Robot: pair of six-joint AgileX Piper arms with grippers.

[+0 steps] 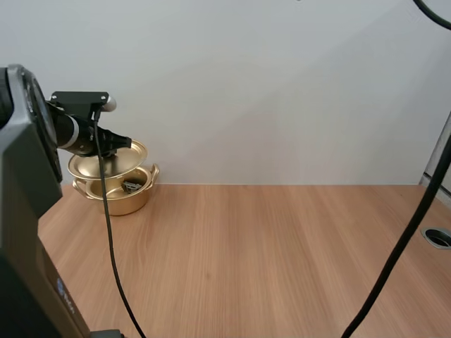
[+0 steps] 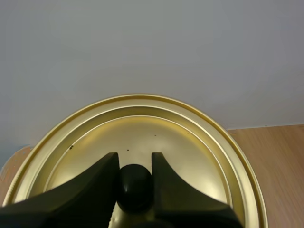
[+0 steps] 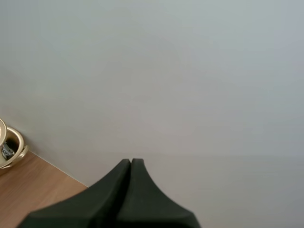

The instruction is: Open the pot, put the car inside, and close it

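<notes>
A gold pot (image 1: 125, 198) stands at the table's far left, near the wall. A small dark car (image 1: 132, 186) lies inside it. My left gripper (image 1: 125, 143) holds the gold lid (image 1: 106, 163) tilted just above the pot, partly over its opening. In the left wrist view the fingers (image 2: 103, 176) pinch the lid's black knob (image 2: 135, 186), with the lid (image 2: 156, 137) spread beyond them. My right gripper (image 3: 130, 164) is shut on nothing, its fingers pressed into one dark wedge; the pot (image 3: 10, 151) is far off beside it.
Wooden table (image 1: 268, 260) runs wide to the right of the pot. A round cable port (image 1: 438, 237) sits at the far right edge. A plain wall stands close behind the pot.
</notes>
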